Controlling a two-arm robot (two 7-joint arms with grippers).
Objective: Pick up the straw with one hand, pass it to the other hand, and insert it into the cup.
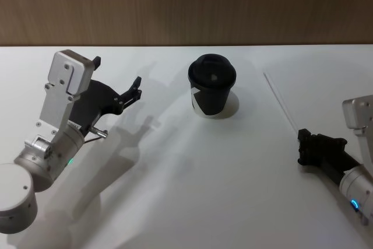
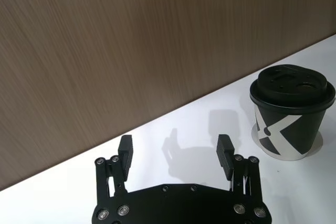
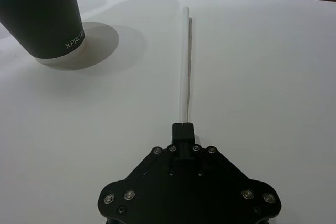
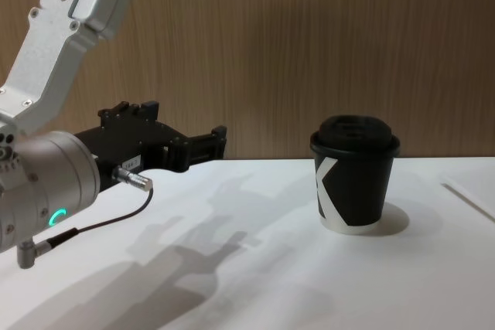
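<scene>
Low on the table, the right gripper is seen with its jaws pressed together on the near end of the straw, which is hidden there. The rest of the straw is laid flat, right of the cup. The left gripper is held above the table left of the cup, jaws spread.

Left arm: on robot's left, elbow bent, silver wrist raised, green ring light lit. Left gripper points forward and to the right, held aloft, level. Fingers spread wide, nothing between.
Right arm: low at right edge, wrist angled forward-left. Right gripper down near surface, fingers pressed together on near end of straw.
</scene>
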